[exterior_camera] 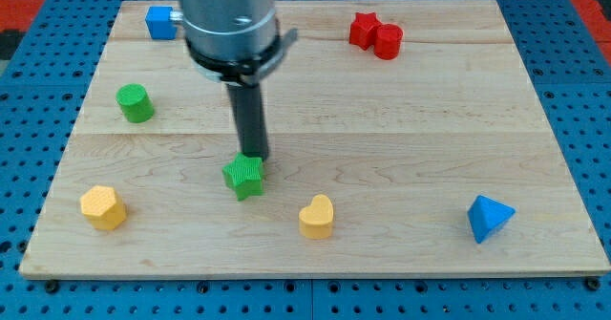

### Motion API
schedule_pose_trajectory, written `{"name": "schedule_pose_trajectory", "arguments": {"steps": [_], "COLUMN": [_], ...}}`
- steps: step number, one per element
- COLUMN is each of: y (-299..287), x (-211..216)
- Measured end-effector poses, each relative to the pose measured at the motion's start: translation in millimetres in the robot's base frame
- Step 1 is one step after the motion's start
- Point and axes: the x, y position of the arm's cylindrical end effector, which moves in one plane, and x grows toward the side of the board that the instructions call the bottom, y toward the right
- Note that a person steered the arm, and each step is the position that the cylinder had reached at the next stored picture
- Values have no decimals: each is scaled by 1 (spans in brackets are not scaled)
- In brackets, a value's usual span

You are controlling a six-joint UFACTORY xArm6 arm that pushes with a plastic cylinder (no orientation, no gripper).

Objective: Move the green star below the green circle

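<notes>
Near the middle of the pale wooden board (401, 119), a bit toward the view's bottom, sits the small green star-shaped block (244, 177); my tip (256, 158) right at its upper-right edge, touching or as good as — nothing clamped or held, just a bare rod resting against it. Up and to the view's left, well apart, the green cylinder-shaped circle block (135, 103); spot below it looks free, with the yellow hexagon-ish block (103, 207) lower still. Probably light and stiff, painted and fairly slick, so likely to slide easily but also spin off a point of the star; best pushed through a flat notch on the right side, aimed leftward — off-centre contact could twist it away. Yellow heart block (317, 217) just to the right, out of the path.
</notes>
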Motion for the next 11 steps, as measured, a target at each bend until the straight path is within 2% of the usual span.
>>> {"name": "schedule_pose_trajectory", "arguments": {"steps": [1, 2, 3, 4, 5, 6, 7, 8, 9, 11], "y": [46, 15, -75, -120, -125, -168, -173, -169, -149, -130], "x": [16, 41, 27, -3, 22, 24, -4, -6, 14, -23]}}
